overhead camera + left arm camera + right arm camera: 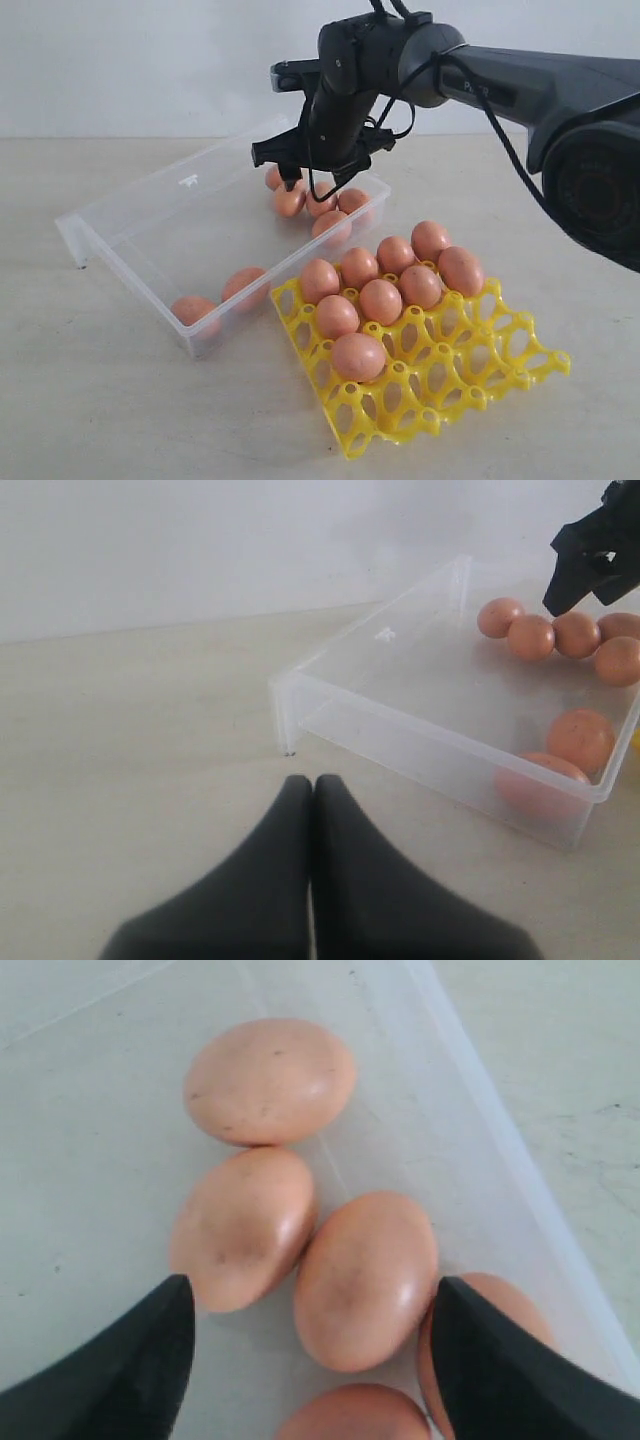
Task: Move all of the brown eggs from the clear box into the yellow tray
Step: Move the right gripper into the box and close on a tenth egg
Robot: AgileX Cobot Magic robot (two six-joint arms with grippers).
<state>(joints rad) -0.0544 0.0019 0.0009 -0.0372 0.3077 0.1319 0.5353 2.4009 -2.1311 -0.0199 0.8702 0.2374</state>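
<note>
The clear box [150, 205] lies left of the yellow tray [455, 385]. Several brown eggs [380, 300] sit in the tray's cups. A cluster of brown eggs [322, 208] lies in the box's far corner, and two more [245, 285] rest against its near wall. My right gripper [315, 182] hangs open just above the far cluster. In the right wrist view its fingertips [312, 1295] straddle one egg [365, 1280] without touching it, with others [243, 1225] close beside. My left gripper [313, 780] is shut and empty, over the table short of the box [400, 650].
The right arm [520, 90] reaches in from the upper right over the tray's far side. The box's near-left end [75, 240] faces the bare beige tabletop [120, 400]. A pale wall [150, 60] stands behind the table.
</note>
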